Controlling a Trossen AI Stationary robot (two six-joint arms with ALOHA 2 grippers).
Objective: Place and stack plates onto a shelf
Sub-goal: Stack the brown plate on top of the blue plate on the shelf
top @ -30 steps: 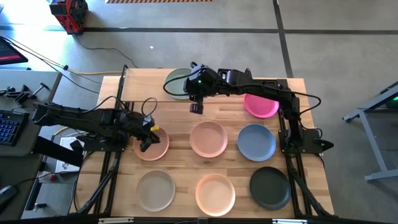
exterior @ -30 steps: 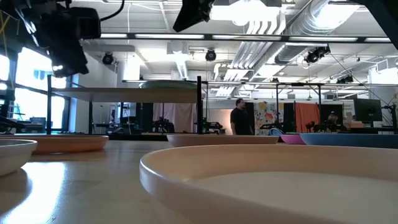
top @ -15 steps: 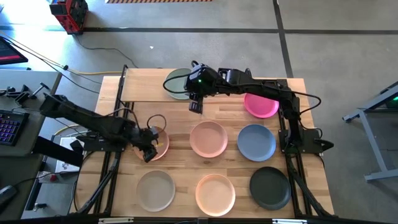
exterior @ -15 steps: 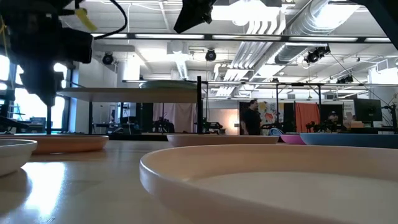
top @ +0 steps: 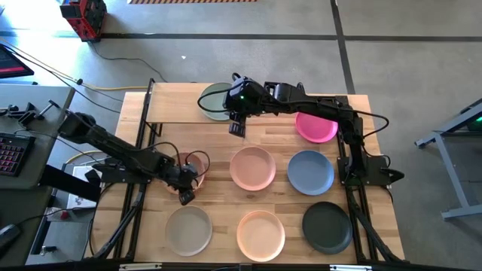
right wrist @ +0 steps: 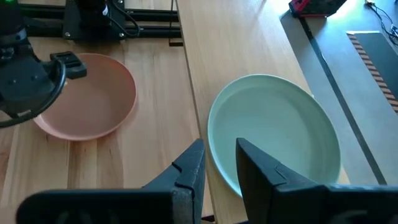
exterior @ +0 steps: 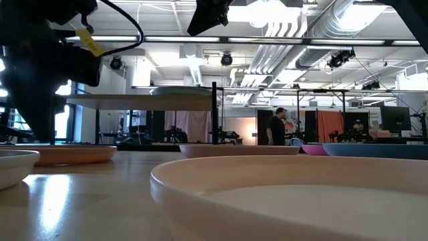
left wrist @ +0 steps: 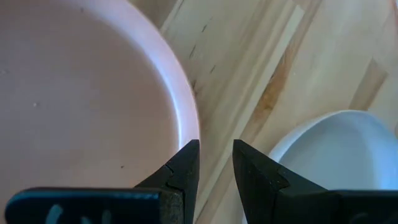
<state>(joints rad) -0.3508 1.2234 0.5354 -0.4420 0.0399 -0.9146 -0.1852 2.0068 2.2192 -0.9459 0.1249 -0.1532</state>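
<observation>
My left gripper (top: pixel 184 196) is low over the near rim of a salmon plate (top: pixel 192 162) on the table's left side. It is open by a narrow gap (left wrist: pixel 216 158); one fingertip is over the plate's rim (left wrist: pixel 186 121), the other over bare wood. My right gripper (top: pixel 237 128) is open (right wrist: pixel 219 162) and hangs in the air just near of the shelf (top: pixel 173 105). A pale green plate (top: pixel 215 102) rests flat on the shelf board (right wrist: pixel 273 134). Several more plates lie flat on the table. My left gripper stands at the salmon plate's near rim (left wrist: pixel 194 138), coming from above and pointing down. Whether its fingertip touches the rim I cannot tell. The plate lies flat on the table.
On the table lie a magenta plate (top: pixel 316 126), a pink plate (top: pixel 252 167), a slate blue plate (top: pixel 310 172), a beige-grey plate (top: pixel 188 229), a peach plate (top: pixel 261 233) and a charcoal plate (top: pixel 327 226). The shelf's left half is bare. A person (exterior: pixel 275 127) walks far behind.
My left gripper has moved across the salmon plate toward the table's near edge and come down to the plate's near rim. The right arm has kept still. The person in the room behind has walked rightward.
</observation>
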